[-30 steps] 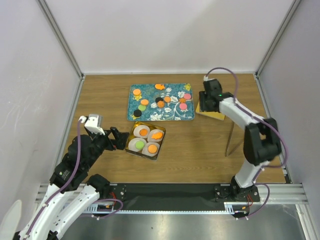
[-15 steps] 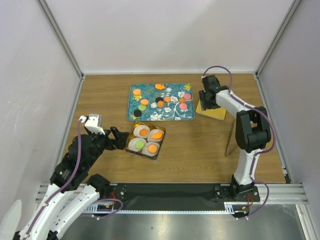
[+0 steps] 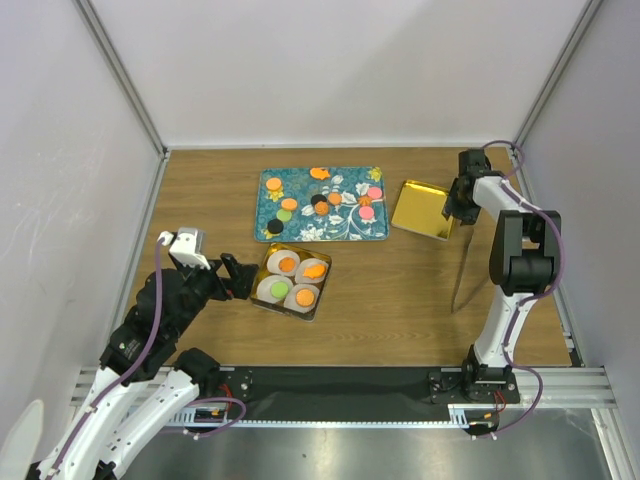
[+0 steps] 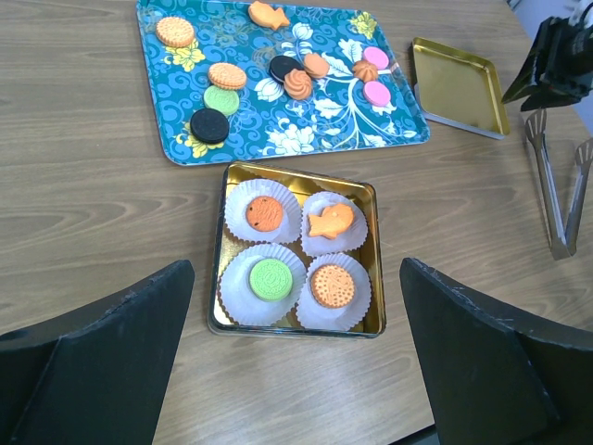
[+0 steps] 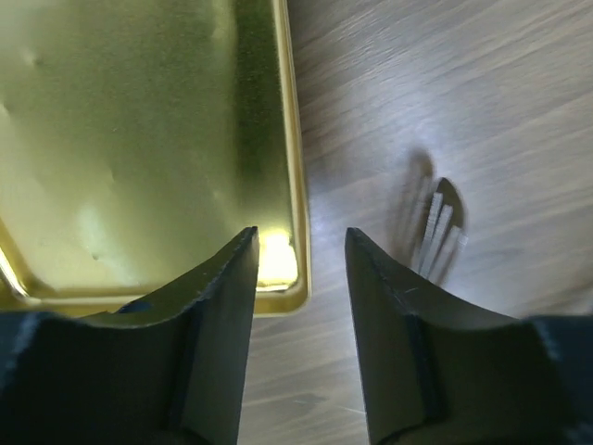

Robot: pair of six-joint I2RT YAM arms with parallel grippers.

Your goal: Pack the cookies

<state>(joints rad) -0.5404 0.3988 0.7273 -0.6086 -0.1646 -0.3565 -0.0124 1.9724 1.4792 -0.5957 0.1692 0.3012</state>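
Note:
Several cookies (image 3: 322, 201) lie loose on the teal flowered tray (image 3: 347, 231), also seen as cookies (image 4: 220, 99) on the tray (image 4: 250, 125) in the left wrist view. A gold box (image 4: 374, 262) holds four white paper cups, each with a cookie: orange (image 4: 266, 214), fish-shaped (image 4: 332, 222), green (image 4: 271, 278) and orange (image 4: 332, 286). My left gripper (image 3: 238, 277) hovers open just left of the box (image 3: 321, 295). My right gripper (image 3: 462, 198) is open at the right edge of the empty gold lid (image 3: 420, 207). The lid's rim (image 5: 295, 167) lies below the gap, ungripped.
Metal tongs (image 3: 461, 268) lie on the wood right of the lid, their tip (image 5: 437, 227) beside my right fingers. White walls and metal posts enclose the table on three sides. The right wall stands close to the right arm.
My right gripper has swung from above the lid's left side to its right edge, uncovering the lid, and its jaws have narrowed a little. The left arm has not moved.

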